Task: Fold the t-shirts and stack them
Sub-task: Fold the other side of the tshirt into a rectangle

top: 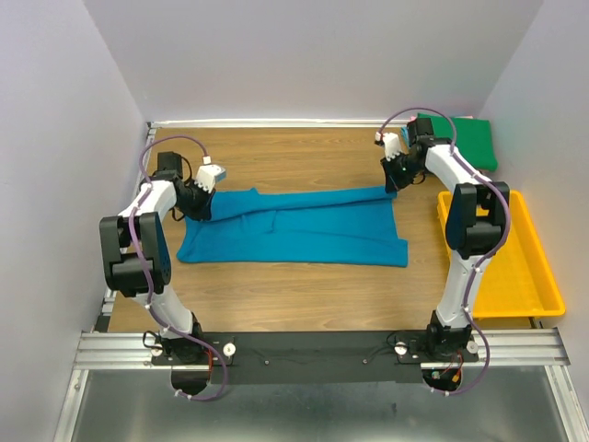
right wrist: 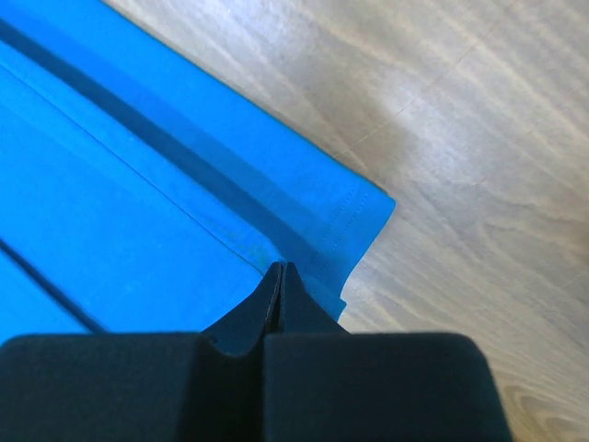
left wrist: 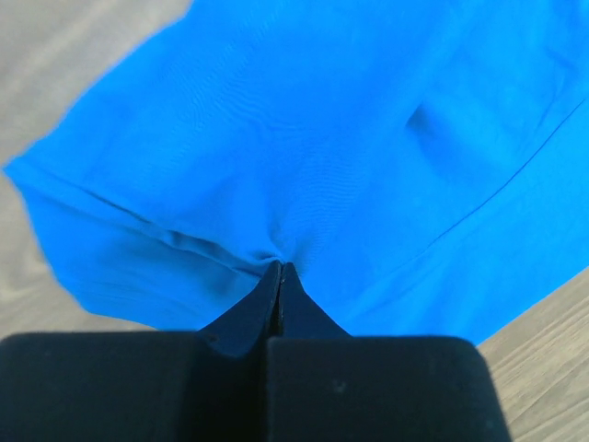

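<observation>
A teal-blue t-shirt (top: 294, 227) lies stretched across the middle of the wooden table, folded lengthwise. My left gripper (top: 198, 207) is shut on its left end; the left wrist view shows the cloth (left wrist: 304, 138) bunched at the closed tips (left wrist: 280, 267). My right gripper (top: 391, 184) is shut on the shirt's far right corner; the right wrist view shows the hemmed corner (right wrist: 345, 216) by the closed tips (right wrist: 280, 267). A dark green t-shirt (top: 465, 138) lies folded at the far right corner. A bit of pink cloth shows beside it.
A yellow plastic tray (top: 534, 276) stands at the right edge of the table, beside the right arm. Grey walls close in the left, back and right sides. A metal rail (top: 313, 350) carries both arm bases at the near edge.
</observation>
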Action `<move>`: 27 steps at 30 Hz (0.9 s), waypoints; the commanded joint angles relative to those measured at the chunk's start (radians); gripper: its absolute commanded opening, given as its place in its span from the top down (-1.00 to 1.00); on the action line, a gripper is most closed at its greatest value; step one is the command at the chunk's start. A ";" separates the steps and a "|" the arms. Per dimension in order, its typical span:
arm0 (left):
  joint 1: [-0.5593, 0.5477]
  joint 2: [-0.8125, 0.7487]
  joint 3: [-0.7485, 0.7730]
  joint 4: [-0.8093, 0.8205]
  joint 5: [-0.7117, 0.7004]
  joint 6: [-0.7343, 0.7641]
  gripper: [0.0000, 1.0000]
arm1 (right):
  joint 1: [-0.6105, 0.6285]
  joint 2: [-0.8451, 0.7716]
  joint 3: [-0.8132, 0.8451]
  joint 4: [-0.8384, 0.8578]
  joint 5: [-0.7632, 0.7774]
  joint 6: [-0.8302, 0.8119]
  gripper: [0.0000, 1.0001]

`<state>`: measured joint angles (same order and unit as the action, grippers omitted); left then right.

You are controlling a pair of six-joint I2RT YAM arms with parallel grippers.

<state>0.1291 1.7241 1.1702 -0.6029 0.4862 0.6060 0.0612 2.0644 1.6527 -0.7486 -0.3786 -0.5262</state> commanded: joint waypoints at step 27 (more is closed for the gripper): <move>0.038 0.268 0.376 -0.070 0.046 -0.035 0.20 | -0.008 0.034 0.041 -0.086 -0.034 0.049 0.26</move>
<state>0.1627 1.9644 1.5112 -0.6815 0.5110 0.5987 0.0586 2.0472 1.6806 -0.8055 -0.4084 -0.4965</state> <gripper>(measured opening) 0.401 0.374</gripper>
